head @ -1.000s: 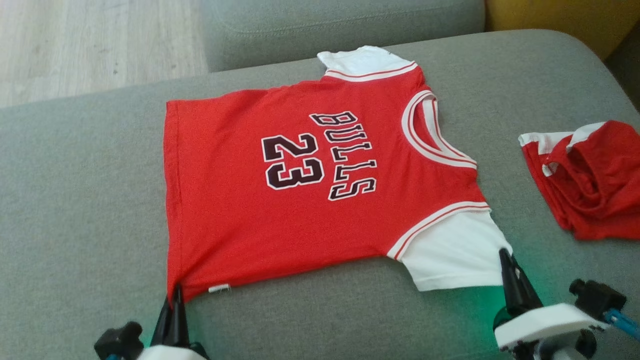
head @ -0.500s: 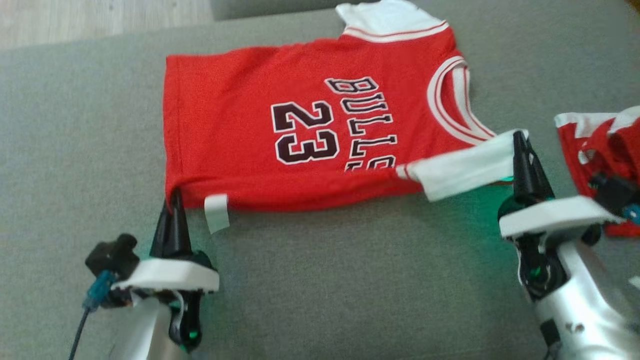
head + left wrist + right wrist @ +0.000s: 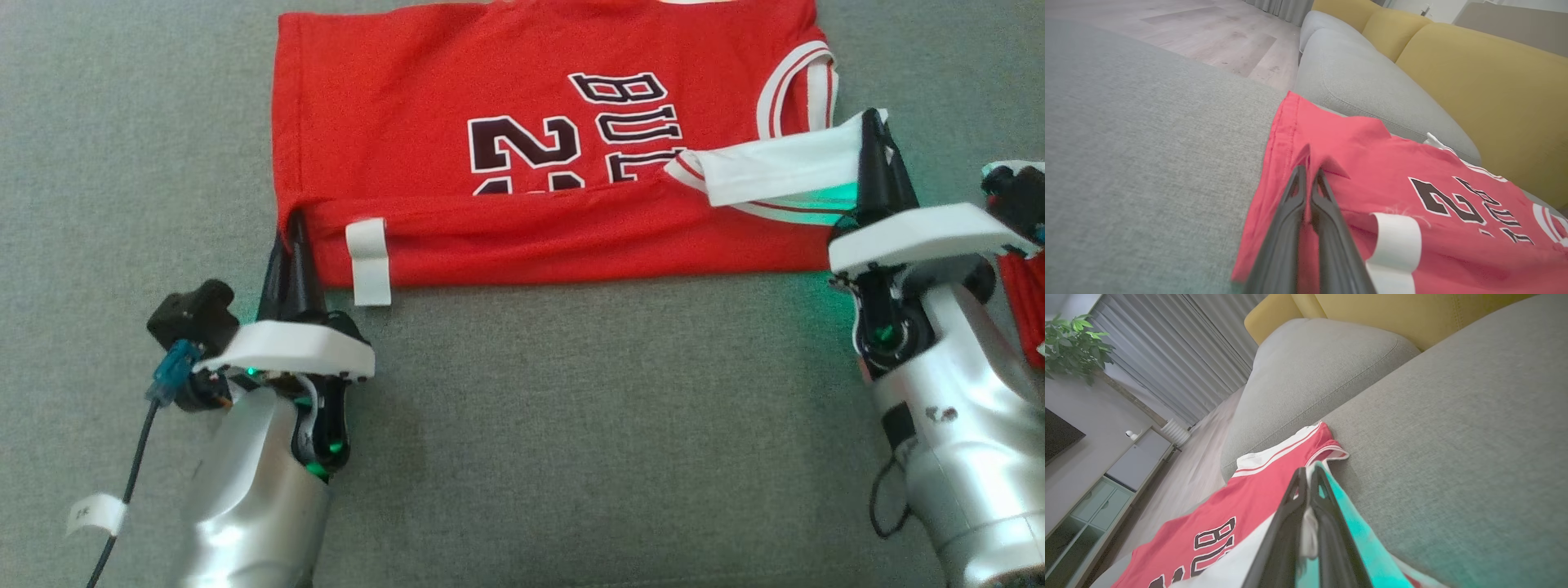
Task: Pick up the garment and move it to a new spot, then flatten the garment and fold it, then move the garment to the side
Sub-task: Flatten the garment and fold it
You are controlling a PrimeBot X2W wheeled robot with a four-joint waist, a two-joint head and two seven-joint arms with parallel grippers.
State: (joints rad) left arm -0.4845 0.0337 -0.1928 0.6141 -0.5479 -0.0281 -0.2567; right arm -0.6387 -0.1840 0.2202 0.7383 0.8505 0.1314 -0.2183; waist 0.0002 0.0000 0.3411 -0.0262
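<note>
1. Across the whole head view runs the grey sofa cushion. The red jersey lies on its far half, with its near edge raised and turned back over the front. The top of the frame cuts off the far shoulder.
2. From the left wrist camera I see a yellow backrest behind a second grey cushion, and wood floor beyond.
3. The chest print is black with white edging. I can read "BUL" and one full "2". The rest of the word runs under the sleeve, and the next numeral shows only a sliver above the fold.
4. My left gripper is clamped tight on the red hem corner. On the left wrist camera the cloth is pinched between the two fingers and peaks up at their tips.
5. My right gripper is clenched too, gripping the end of the white sleeve. The sleeve is stretched across the front, just below the striped collar. A green light tints the cloth under it.
6. Another red-and-white garment sits at the right edge, mostly hidden behind my right wrist and cut off by the frame.
7. A white tag hangs off the folded edge, just beside the left gripper. Any print on it is too small for me to read.
</note>
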